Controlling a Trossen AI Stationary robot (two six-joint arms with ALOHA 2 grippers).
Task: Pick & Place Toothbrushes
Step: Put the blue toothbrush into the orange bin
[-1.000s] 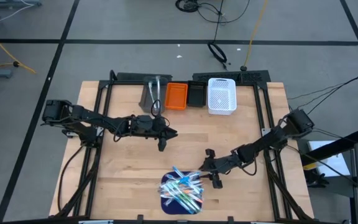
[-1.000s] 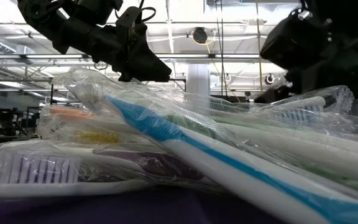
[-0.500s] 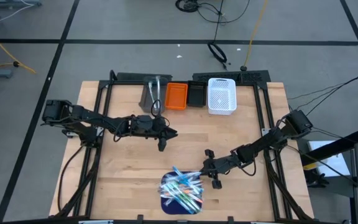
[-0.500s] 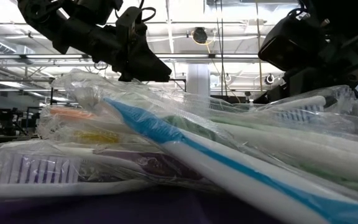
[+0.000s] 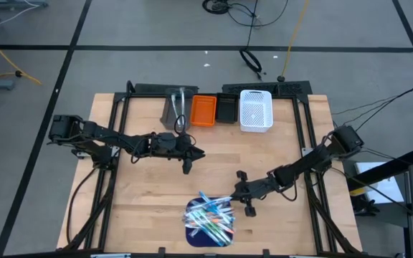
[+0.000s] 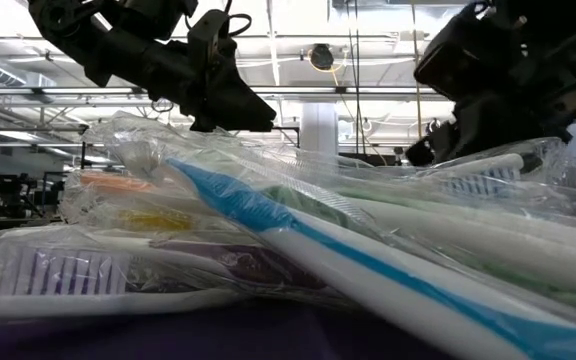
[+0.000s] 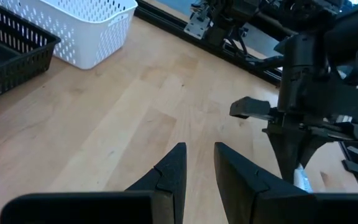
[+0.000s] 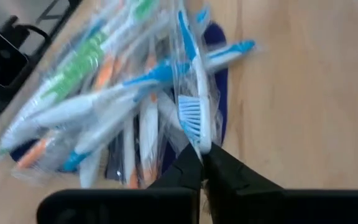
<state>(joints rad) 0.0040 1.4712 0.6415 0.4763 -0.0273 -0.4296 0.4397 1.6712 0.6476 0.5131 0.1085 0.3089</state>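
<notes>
My right gripper point(image 8: 202, 155) pinched on one wrapped toothbrush point(image 8: 193, 93) at the edge of the toothbrushes point(image 5: 210, 217), heaped on the mat point(image 5: 192, 231), front of bench point(image 5: 142, 190); left gripper point(image 7: 199, 163) slightly parted, empty, mid-bench

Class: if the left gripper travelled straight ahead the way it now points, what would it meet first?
Probably the bare wooden table, ahead of the left gripper; depth is uncertain.
</notes>
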